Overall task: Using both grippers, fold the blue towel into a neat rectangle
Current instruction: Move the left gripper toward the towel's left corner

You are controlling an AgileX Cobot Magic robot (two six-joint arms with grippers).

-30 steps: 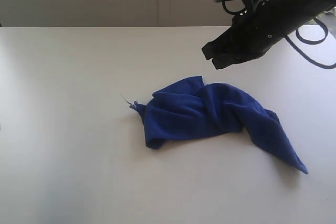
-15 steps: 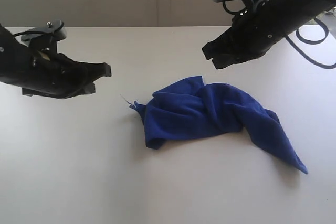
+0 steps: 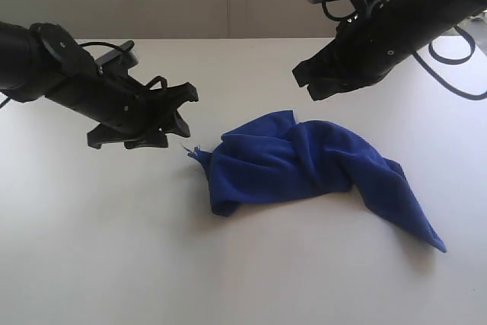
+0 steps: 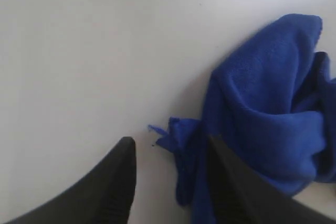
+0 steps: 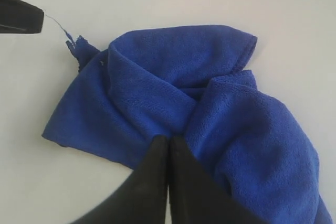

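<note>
- Position: blue towel (image 3: 304, 165) lies crumpled in a loose heap on the bench (image 3: 91, 264), about mid-bench and somewhat toward the right-hand edge, well clear of the far edge.
- Condition: folds overlap and twist across the middle. One long tail (image 3: 426, 234) runs out toward the near right corner of the bench. A small frayed corner (image 3: 195, 152) sticks out on the left-hand side.
- Handling, as judged: soft, light, limp, fuzzy cloth. It will sag and drag rather than hold a shape, and should not slip from a firm pinch. No breakage risk. It needs spreading flat before any fold.
- Hold points, as judged: the hemmed corners, pinched through a single layer. The frayed corner suits the left side and the tip of the long tail the right. The bunched middle is best avoided, since a pinch there would gather several layers.
- State of left fingers (image 4: 119, 182): parted, nothing between them, low and just beside the frayed corner, apparently not touching it.
- State of right fingers (image 5: 168, 182): pressed together, empty, above the far side of the heap and apart from it.
</note>
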